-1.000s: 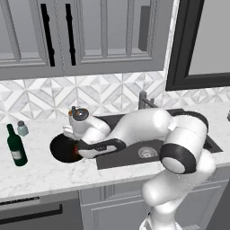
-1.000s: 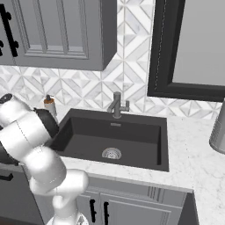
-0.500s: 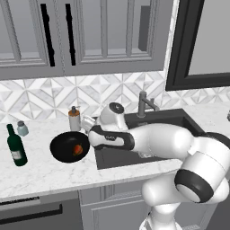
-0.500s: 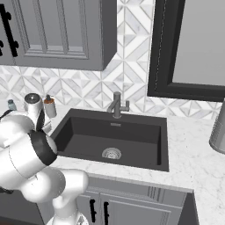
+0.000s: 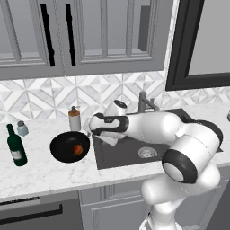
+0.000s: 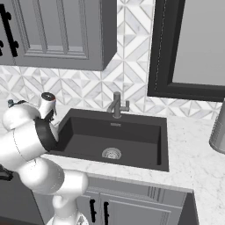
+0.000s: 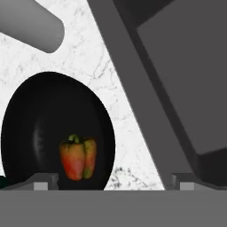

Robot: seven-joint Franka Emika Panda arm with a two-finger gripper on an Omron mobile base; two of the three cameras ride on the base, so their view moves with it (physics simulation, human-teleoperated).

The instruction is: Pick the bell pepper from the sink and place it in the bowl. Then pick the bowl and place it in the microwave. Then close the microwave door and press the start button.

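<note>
In the left base view, the bell pepper (image 5: 78, 149) lies inside the bowl (image 5: 64, 143), which stands on the counter (image 5: 40, 173) just left of the sink (image 5: 130, 155). So the first step looks done, and the bowl is near enough for the next pick. The arm reaches over the sink edge beside the bowl.

The right base view shows the whole basin of the sink (image 6: 115, 140) with its drain (image 6: 111, 153) and faucet (image 6: 117, 105); the arm covers the bowl side here.

The hand view gives the pepper (image 7: 78, 158) up close, lying on its side in the bowl (image 7: 31, 128). The gripper (image 7: 113, 184) has its tips wide apart and holds nothing.
</note>
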